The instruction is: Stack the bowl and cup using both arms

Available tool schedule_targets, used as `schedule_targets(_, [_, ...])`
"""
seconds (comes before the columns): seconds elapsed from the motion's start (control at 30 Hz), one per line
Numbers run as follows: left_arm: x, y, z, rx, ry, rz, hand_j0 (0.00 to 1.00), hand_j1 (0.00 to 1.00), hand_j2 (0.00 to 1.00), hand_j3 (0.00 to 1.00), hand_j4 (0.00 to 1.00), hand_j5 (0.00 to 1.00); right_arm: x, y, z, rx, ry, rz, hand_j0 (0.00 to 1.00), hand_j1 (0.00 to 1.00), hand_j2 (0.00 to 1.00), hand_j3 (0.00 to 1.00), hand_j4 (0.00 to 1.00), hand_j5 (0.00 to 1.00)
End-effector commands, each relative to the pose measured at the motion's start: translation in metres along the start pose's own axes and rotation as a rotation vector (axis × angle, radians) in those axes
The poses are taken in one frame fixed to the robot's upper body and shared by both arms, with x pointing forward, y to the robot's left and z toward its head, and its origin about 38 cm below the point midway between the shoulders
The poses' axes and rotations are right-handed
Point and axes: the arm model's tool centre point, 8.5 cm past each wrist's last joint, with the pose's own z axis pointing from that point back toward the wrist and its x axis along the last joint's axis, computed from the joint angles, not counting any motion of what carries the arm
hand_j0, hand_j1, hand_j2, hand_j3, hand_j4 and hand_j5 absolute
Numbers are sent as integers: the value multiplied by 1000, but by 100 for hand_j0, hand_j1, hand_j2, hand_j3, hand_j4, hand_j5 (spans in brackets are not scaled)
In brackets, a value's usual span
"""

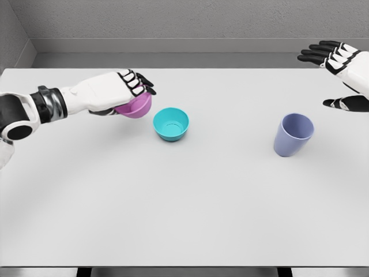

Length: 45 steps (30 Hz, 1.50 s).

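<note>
My left hand (124, 92) is shut on a small purple bowl (137, 107), holding it tilted just above the white table (184, 202), left of a teal bowl (171, 124). The teal bowl stands upright near the table's middle, a short gap from the purple one. A lavender cup (293, 134) stands upright to the right. My right hand (340, 75) hovers open at the far right, above and to the right of the cup, fingers spread and thumb (340, 103) pointing left, touching nothing.
A grey wall (173, 23) runs behind the table's far edge. The table's front edge lies near the bottom of the view.
</note>
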Motion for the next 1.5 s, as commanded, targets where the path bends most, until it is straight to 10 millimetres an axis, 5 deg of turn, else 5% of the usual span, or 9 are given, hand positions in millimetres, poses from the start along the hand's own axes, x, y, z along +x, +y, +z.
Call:
schedule_targets(0.0, [10,-3,-21,10,-15,15,44,44,44,44,44,44,0,-1,0,-4,1,-4,100,100,100,100,100,100])
schedule_targets(0.23, [35,5,-65,15,-69,-20,45,45,45,45,45,45,-1,-3,0,-8,2,-1,100,100,100,100,100,100])
schedule_targets(0.57, [40,-2,-76,-13,-71,-29,48,48,48,48,48,48,-1,-2,1,-7,2,-2,100,100,100,100,100,100])
schedule_targets(0.63, [40,-1,-76,-9,-73,-26,62,62,62,62,62,62,-1,-2,1,-7,2,-2,100,100,100,100,100,100])
schedule_targets(0.7, [39,-1,-74,-6,-73,-21,100,100,100,100,100,100,-1,-2,1,-7,2,-2,100,100,100,100,100,100])
schedule_targets(0.77, [38,0,-72,2,-74,-14,100,100,100,100,100,100,-1,-3,1,-8,2,-1,100,100,100,100,100,100])
schedule_targets(1.3, [-42,-13,96,-47,66,164,100,100,100,100,100,100,-1,-3,3,1,6,2,100,100,100,100,100,100])
schedule_targets(1.43, [-49,-21,113,-71,95,181,100,100,100,100,100,100,1,-2,3,3,0,1,100,100,100,100,100,100])
schedule_targets(1.47, [-50,-24,117,-69,101,197,100,100,100,100,100,100,-1,-23,5,-43,9,40,100,100,100,100,100,100])
